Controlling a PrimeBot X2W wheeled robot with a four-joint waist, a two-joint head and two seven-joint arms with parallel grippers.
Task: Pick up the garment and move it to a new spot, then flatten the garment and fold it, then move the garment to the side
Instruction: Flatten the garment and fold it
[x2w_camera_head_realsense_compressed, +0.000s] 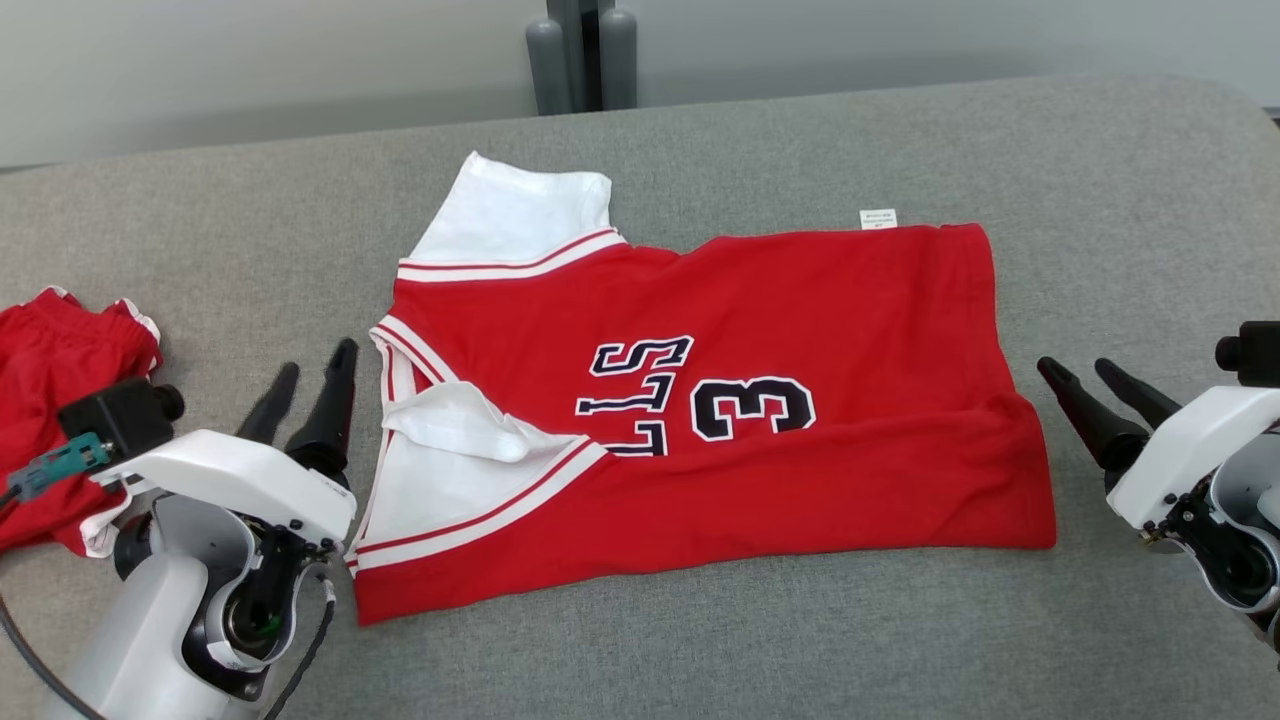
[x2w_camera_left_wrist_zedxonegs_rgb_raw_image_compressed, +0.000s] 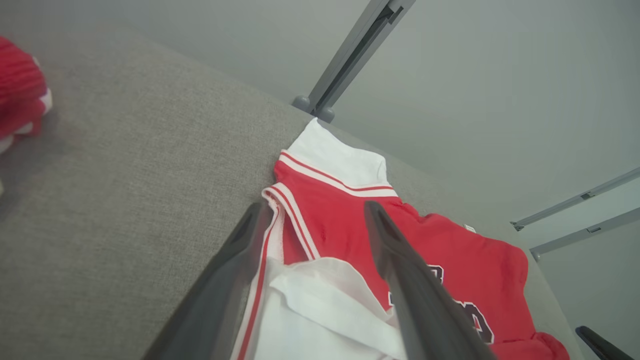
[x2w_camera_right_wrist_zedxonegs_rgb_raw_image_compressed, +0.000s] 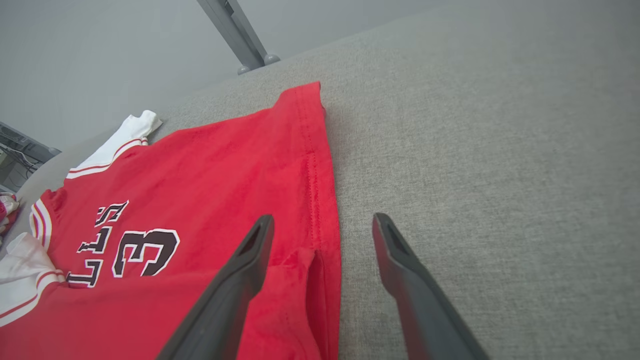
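The jersey (x2w_camera_head_realsense_compressed: 760, 400), numbered 3, lies flat on the tabletop (x2w_camera_head_realsense_compressed: 800, 640). My left pincer (x2w_camera_head_realsense_compressed: 318, 357) is spread wide and empty by its collar, my right pincer (x2w_camera_head_realsense_compressed: 1074, 363) likewise by its hem.

- The white label (x2w_camera_head_realsense_compressed: 878, 218) on the far edge of the garment (x2w_camera_head_realsense_compressed: 800, 330) carries print too small to read.
- A fold of the red fabric covers the near end of the dark lettering (x2w_camera_head_realsense_compressed: 635, 395).
- A second red cloth (x2w_camera_head_realsense_compressed: 55, 370) is cut off by the head view's left edge and partly hidden behind the left arm's camera (x2w_camera_head_realsense_compressed: 120, 415).
- In the left wrist view, the blurred fingers (x2w_camera_left_wrist_zedxonegs_rgb_raw_image_compressed: 220, 290) of the left gripper (x2w_camera_left_wrist_zedxonegs_rgb_raw_image_compressed: 315, 206) hide part of the garment.
- A dark tip (x2w_camera_left_wrist_zedxonegs_rgb_raw_image_compressed: 602, 342), cut off at that view's lower right corner, is perhaps a finger of the other arm.
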